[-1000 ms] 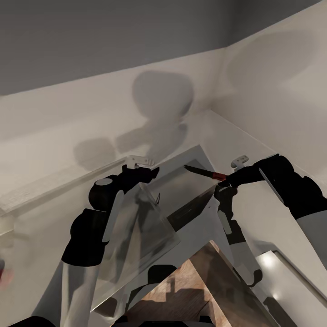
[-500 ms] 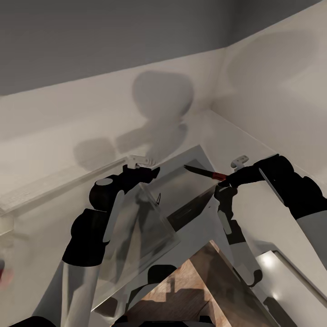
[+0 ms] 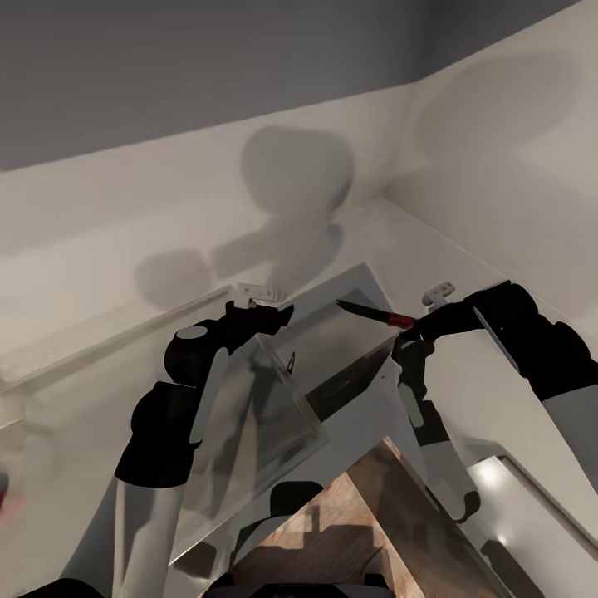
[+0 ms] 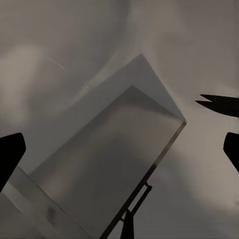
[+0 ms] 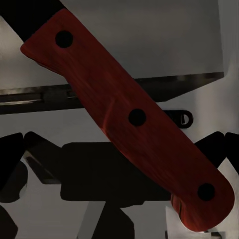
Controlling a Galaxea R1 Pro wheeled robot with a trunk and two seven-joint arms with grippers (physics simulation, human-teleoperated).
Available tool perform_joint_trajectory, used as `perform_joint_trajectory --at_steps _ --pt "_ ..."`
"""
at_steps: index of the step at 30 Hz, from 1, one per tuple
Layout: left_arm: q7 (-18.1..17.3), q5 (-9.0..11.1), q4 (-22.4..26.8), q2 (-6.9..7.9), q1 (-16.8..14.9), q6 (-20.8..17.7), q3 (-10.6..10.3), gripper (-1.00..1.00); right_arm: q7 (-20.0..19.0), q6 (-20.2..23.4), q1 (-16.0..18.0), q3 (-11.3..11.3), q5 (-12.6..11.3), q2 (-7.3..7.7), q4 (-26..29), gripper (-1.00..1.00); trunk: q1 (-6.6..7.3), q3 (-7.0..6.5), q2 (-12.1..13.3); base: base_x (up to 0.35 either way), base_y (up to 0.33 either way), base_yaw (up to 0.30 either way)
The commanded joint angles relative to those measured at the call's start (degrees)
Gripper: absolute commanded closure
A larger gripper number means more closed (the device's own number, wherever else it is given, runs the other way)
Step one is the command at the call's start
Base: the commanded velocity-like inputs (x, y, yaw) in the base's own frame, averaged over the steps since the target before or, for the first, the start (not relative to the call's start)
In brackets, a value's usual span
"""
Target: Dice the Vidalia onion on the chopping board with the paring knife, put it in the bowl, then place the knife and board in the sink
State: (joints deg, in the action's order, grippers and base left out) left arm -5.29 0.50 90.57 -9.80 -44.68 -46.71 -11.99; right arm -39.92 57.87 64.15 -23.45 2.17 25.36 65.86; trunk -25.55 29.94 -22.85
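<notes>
Below your arms lies a tilted grey box like an open drawer, with brown wood grain that looks like the chopping board (image 3: 349, 531) nearest you. Your left gripper (image 3: 253, 303) hangs wide apart and empty over the box. Your right gripper (image 3: 419, 320) clamps the paring knife (image 3: 374, 314) by its red handle, held above the box. The dark blade points left toward the other arm, long axis near level. It is likely light, rigid and slim; keep your hold on the riveted handle.

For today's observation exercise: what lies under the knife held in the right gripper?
Under the knife, held in the right gripper, lies a grey box like an open drawer. The robot's arms hide much of the box floor, so what it holds cannot be told.
</notes>
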Motion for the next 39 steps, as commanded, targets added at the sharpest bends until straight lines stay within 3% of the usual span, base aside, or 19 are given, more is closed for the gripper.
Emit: perform_joint_trajectory --at_steps 1,21,22,39 --pt "-0.16 0.03 0.04 -0.03 -0.06 -0.31 0.04 -1.0 -0.25 0.55 0.02 -0.14 -0.5 0.04 -0.65 -1.0 -0.23 0.11 -0.07 0.0 0.0 0.0" --pt "-0.16 0.03 0.04 -0.04 -0.06 -0.31 -0.6 -1.0 -0.25 0.57 0.01 -0.19 -0.5 0.04 -0.64 -1.0 -0.23 0.14 -0.07 0.0 0.0 0.0" --pt "-0.16 0.03 0.04 -0.04 -0.06 -0.31 -0.62 -1.0 -0.25 0.57 0.01 -0.19 -0.5 0.04 -0.65 1.0 -0.23 0.14 -0.07 0.0 0.0 0.0" --pt "-0.16 0.03 0.04 -0.04 -0.06 -0.31 -0.66 -1.0 -0.25 0.59 0.01 -0.06 -0.42 0.04 -0.56 1.0 -0.23 0.14 -0.07 0.0 0.0 0.0"
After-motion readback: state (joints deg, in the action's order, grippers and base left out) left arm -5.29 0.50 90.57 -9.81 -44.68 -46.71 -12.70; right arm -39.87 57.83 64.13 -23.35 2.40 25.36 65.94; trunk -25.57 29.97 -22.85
